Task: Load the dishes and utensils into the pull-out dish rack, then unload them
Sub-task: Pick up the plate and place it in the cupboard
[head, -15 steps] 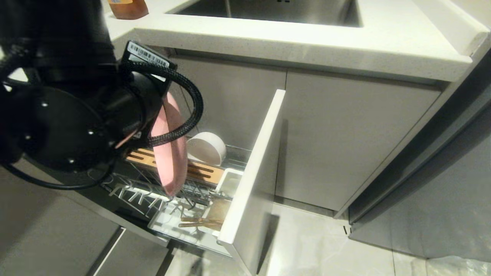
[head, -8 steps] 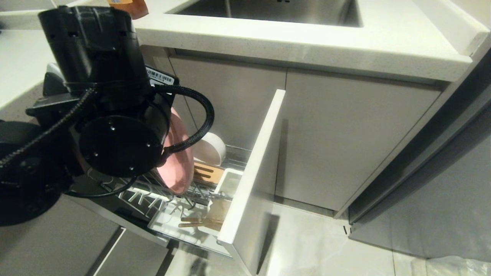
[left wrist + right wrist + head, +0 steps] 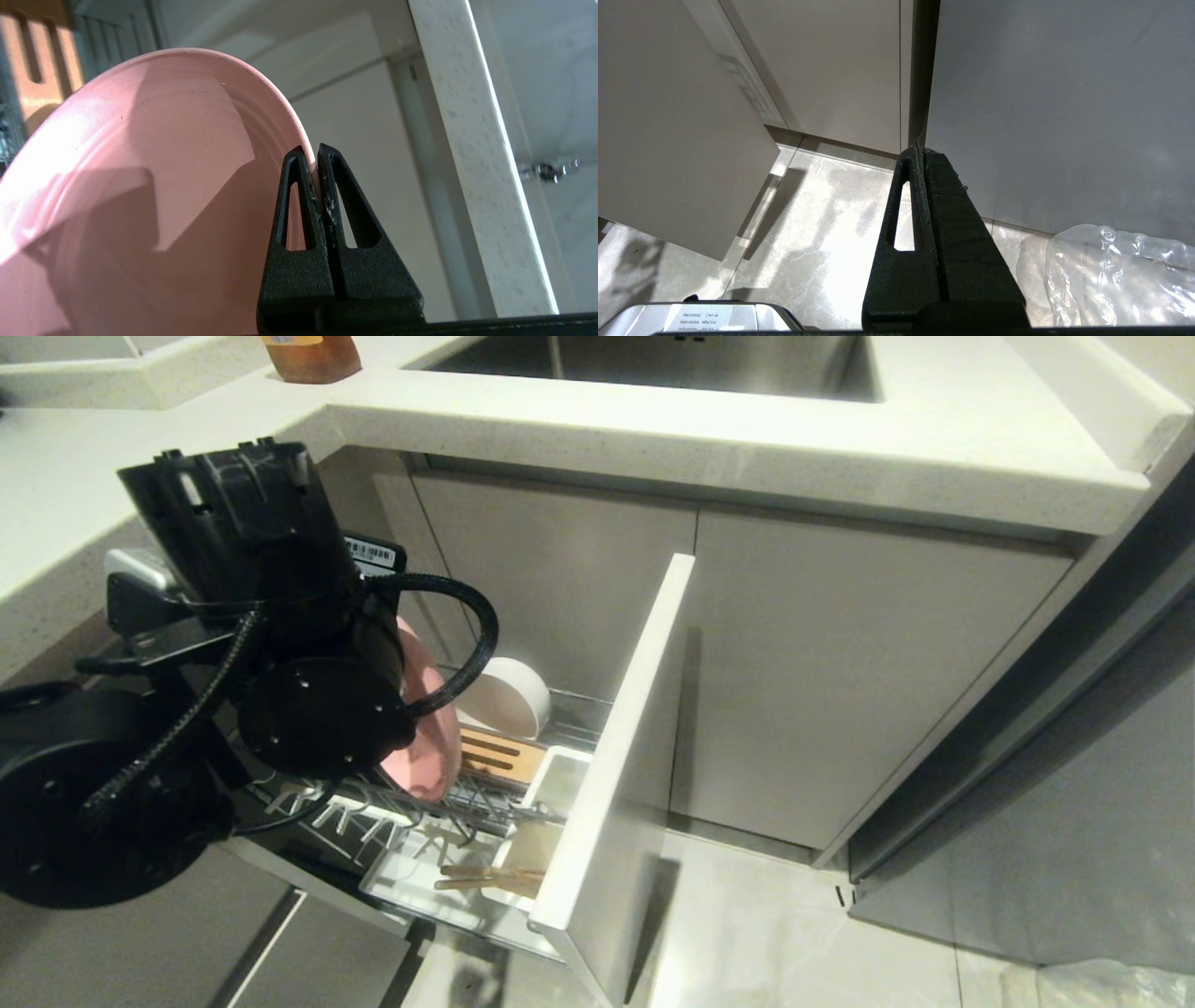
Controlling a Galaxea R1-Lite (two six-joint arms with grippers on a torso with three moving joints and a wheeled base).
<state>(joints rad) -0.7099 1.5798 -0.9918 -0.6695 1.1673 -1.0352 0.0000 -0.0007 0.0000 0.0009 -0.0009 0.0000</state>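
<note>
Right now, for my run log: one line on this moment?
left gripper: shut on pink plate rim | plate: on edge above dish rack | bowl: in rack | right gripper: shut, idle

Head view: even indoor light falling from above, pale speckled stone countertop (image 3: 747, 439) showing bright, cabinet recess under it sitting dim. Tall white drawer front panel (image 3: 621, 737) casting soft shadow on glossy pale floor tile (image 3: 775, 933). Straight edges bowing near frame borders.

Left wrist view: round pastel-pink plate (image 3: 154, 186) beside left gripper (image 3: 317, 161) catching hard highlight, angular shadows lying across it; background going soft.

Right wrist view: floor ahead of right gripper (image 3: 922, 151) glaring white; crinkled clear plastic sheet (image 3: 1111, 275) glinting.
</note>
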